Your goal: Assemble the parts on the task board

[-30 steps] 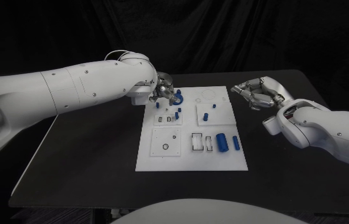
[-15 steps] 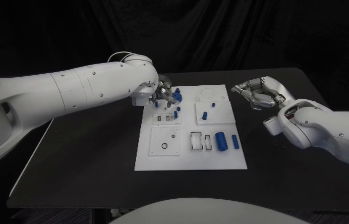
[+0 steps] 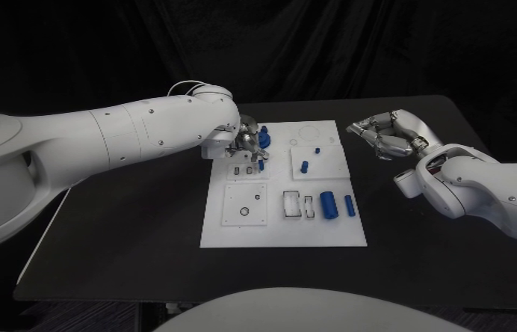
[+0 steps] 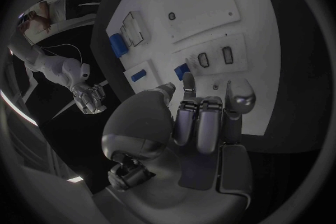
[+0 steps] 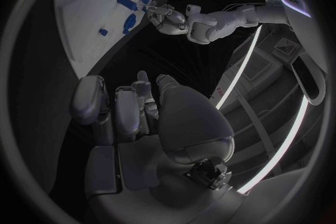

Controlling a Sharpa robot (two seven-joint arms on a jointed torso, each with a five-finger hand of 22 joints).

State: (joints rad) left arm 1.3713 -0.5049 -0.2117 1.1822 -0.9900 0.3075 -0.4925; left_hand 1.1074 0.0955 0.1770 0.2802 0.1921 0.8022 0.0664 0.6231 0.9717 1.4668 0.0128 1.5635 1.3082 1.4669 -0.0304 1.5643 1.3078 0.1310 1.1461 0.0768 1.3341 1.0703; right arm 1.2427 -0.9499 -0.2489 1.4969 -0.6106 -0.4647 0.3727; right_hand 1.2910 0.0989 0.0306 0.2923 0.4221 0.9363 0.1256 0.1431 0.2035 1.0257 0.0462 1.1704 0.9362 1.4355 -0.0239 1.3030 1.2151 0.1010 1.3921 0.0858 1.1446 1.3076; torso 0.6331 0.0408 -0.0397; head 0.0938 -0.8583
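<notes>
1. Hovering over the far left of the task board [image 3: 282, 231], left hand [image 3: 246, 142] had its fingertips just above the slotted plate [image 3: 249, 170]; whether they held a part could not be told
2. Rested off the board's right edge, right hand [image 3: 389, 136] curled in, holding nothing
3. Judged best: kept the part upright, lined up over its socket, lowered slowly, released only once seated

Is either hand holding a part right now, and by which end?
The left hand is over the task board; whether it holds a part, and by which end, cannot be told. The right hand holds nothing.
</notes>
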